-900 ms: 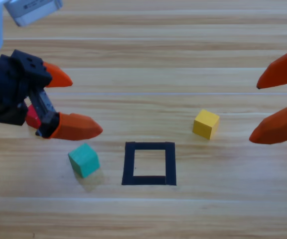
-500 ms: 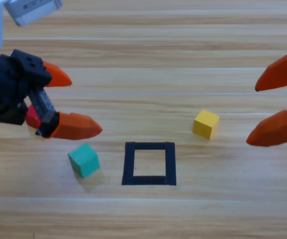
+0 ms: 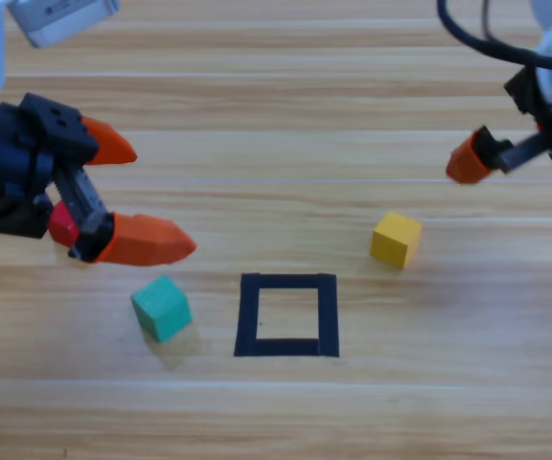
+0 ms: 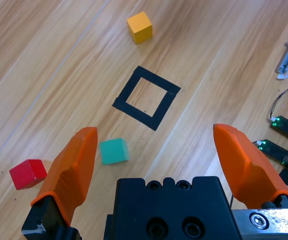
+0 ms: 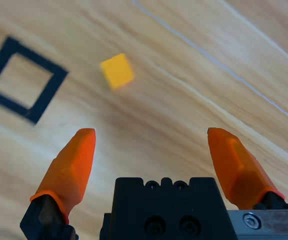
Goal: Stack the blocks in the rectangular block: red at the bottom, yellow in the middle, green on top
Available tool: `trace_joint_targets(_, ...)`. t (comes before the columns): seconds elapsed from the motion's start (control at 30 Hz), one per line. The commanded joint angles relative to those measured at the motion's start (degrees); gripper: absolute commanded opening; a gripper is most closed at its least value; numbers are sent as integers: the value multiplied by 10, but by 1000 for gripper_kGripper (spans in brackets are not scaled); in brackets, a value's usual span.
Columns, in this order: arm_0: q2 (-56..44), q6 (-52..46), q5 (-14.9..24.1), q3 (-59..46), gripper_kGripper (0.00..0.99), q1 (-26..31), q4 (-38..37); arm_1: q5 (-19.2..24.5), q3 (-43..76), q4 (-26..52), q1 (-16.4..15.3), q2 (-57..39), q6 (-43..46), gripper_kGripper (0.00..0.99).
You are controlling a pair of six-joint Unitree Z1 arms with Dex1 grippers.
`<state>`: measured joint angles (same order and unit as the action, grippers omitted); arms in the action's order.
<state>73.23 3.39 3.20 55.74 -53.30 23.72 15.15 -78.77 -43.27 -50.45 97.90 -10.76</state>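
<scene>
- Wooden table (image 3: 286,115) carried 3 small cubes and a black tape rectangle (image 3: 287,314), which lay near the middle of the near edge with bare wood showing inside its outline.
- Red cube (image 3: 62,224) sat toward the table's left edge, largely hidden in the high view by the black body of the left gripper (image 3: 147,196); the left wrist view showed it resting alone on the wood (image 4: 28,173), just outside one orange finger.
- Green cube (image 3: 162,308) rested on the table just left of the tape rectangle, apart from it, and slightly turned against the wood grain.
- Yellow cube (image 3: 396,239) stood to the right of the rectangle and a little farther from the near edge, touching neither the tape nor any finger.
- Left gripper hovered over the left part of the table with its fingers spread wide and nothing between them; the green cube lay near the lower finger but clear of it.
- Right gripper (image 5: 156,155) was over the table toward the far right corner, well apart from the yellow cube; only 1 orange fingertip (image 3: 466,163) showed from above, while its wrist view showed both fingers spread wide with nothing held.
- Neither gripper touched a cube, and the rectangle held none.
</scene>
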Motion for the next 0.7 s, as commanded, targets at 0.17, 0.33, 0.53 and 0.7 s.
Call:
trace_joint_targets(0.17, -12, -179, 184, 23, 990, 46, 5, 47, -38, 8, -9, 85, -94, 983)
trace_joint_targets(0.33, -12, -308, 185, 31, 990, 154, 23, 32, -64, -8, -9, 113, -207, 985)
trace_joint_targets(0.53, 16, -464, 174, 16, 990, 234, 85, 28, -83, -23, -9, 144, -358, 988)
trace_joint_targets(0.7, 82, -471, 149, 40, 990, 247, 109, 19, -87, -25, -9, 172, -456, 986)
